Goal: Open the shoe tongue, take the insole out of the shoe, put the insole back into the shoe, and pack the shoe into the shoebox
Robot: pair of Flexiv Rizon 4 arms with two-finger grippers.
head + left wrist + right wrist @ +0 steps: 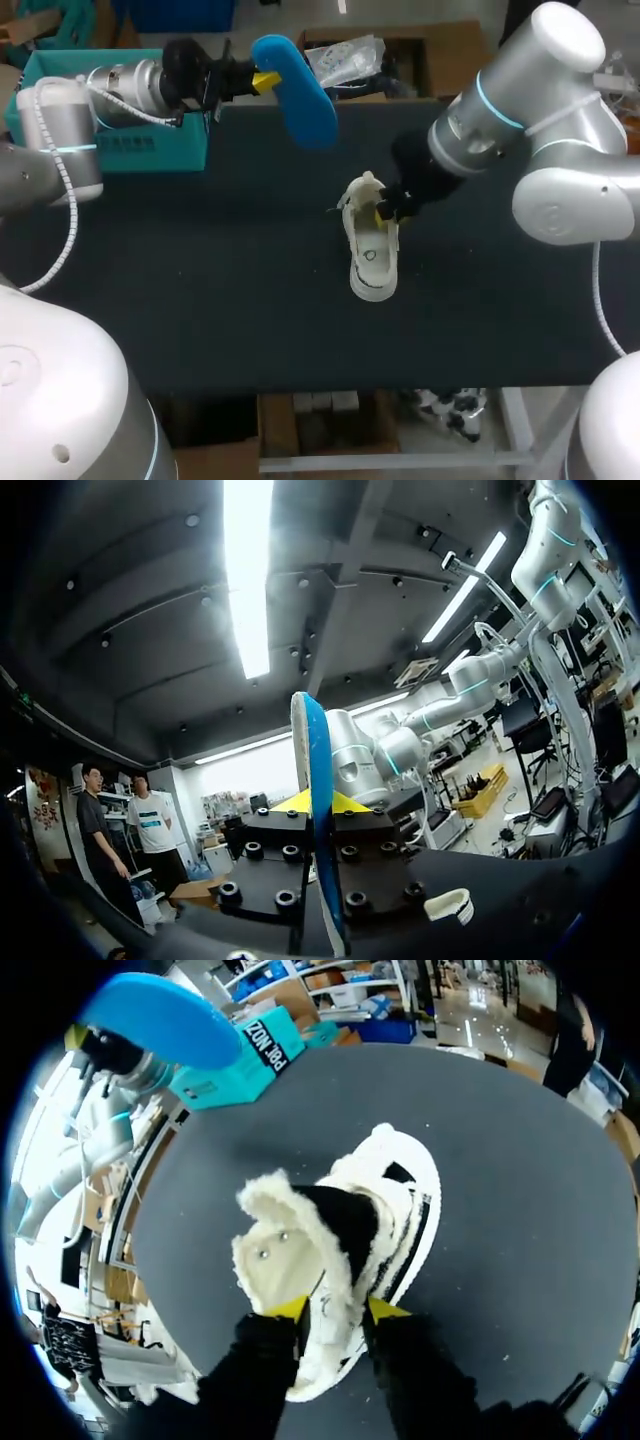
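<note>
Your left fingers [264, 80] hold the insole [300, 95] aloft, ready for reinsertion; your right fingers [291, 1307] open around the rim of the shoe [395, 1210], letting it go.

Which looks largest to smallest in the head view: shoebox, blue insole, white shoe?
1. shoebox, though partly hidden by the left arm.
2-3. insole and shoe look alike; the insole is held up, nearer the camera, so unranked.
</note>
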